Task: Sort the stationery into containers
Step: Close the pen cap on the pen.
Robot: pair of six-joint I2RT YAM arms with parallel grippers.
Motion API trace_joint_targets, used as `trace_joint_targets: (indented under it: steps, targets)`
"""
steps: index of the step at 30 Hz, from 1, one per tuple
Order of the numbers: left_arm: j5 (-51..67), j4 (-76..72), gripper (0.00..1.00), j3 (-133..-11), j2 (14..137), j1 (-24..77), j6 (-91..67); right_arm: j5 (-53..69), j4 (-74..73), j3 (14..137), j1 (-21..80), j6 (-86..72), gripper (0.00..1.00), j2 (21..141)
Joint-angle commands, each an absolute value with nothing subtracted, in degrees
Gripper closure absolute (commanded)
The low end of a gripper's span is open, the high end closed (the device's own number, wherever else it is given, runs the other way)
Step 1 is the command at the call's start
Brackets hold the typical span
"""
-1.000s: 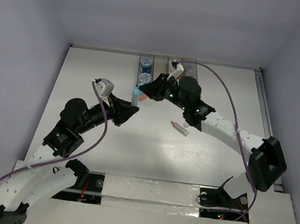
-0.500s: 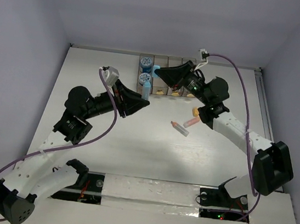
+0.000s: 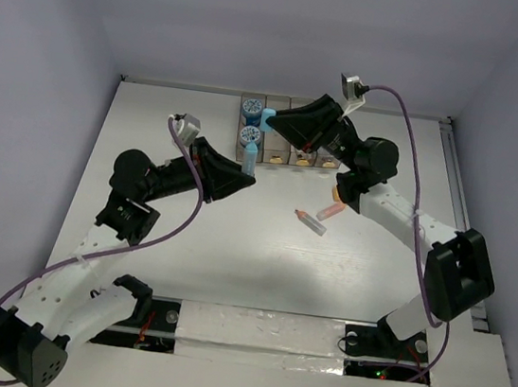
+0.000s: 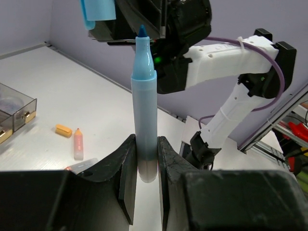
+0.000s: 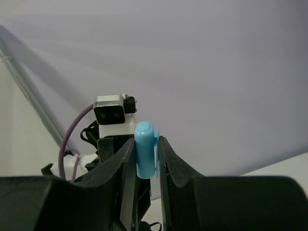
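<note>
Top cam's up behind my bases, looking down over the whole table (image 3: 152,132). L wrist cam, tight on its fingers (image 4: 127,178) and marker (image 4: 144,106), faces the R arm (image 4: 231,48); R wrist cam faces back. Both catch the blue cap (image 5: 146,156).

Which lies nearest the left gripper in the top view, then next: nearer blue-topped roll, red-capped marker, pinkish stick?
1. Blue-topped roll, in the bin beyond the left gripper.
2. Red-capped marker, on the table, right.
3. Pinkish stick, farther right.

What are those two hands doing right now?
Left hand shut on uncapped blue marker, tip up. Right hand shut on blue cap, near the tip. Nothing between them.
</note>
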State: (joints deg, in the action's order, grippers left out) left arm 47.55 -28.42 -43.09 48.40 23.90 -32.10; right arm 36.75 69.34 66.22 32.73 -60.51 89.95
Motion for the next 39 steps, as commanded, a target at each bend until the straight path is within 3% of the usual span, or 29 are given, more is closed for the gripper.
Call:
trace_joint_targets:
  steps: [1,39]
  targets:
    - [50.7,-34.1,1.0,-42.7,48.6,23.7,-33.7,39.9,80.6,70.1,33.2,-66.7,1.0,92.3]
    - [50.2,-30.8,1.0,-43.8,50.6,23.7,-32.2,40.6,79.1,72.1,35.4,-63.8,1.0,91.1]
